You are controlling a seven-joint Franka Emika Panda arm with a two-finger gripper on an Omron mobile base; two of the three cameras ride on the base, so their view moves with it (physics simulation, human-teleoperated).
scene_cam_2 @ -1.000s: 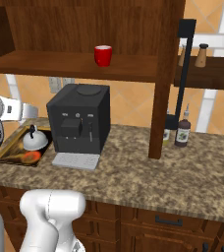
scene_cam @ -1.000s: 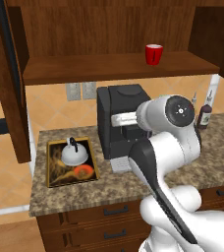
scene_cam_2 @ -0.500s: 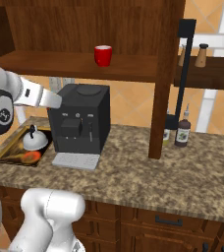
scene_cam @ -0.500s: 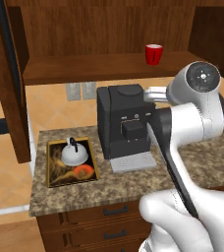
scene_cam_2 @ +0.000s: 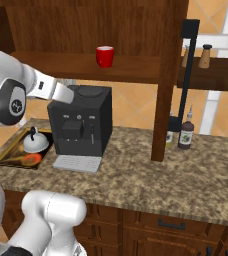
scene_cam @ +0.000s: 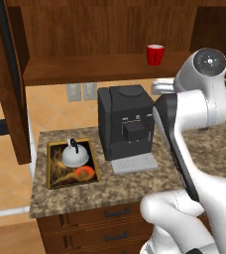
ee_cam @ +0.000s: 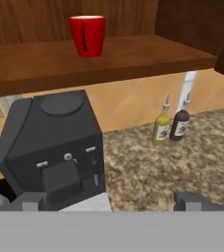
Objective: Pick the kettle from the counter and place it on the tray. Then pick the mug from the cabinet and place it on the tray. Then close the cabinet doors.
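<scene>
While the kettle (scene_cam: 75,156) sits on the tray (scene_cam: 54,173) at the surface's left end, your gripper (ee_cam: 111,202), open and empty, faces the red mug (ee_cam: 87,35), upright on the cabinet shelf (ee_cam: 133,56), above and ahead.

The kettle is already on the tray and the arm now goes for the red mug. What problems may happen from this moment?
1. The mug stands on the cabinet shelf right above the coffee machine; the arm may hit the machine while rising.
2. The mug's handle faces the hand camera, so the fingers may close on it badly.
3. The kettle already fills part of the tray, so the mug may bump it.
</scene>
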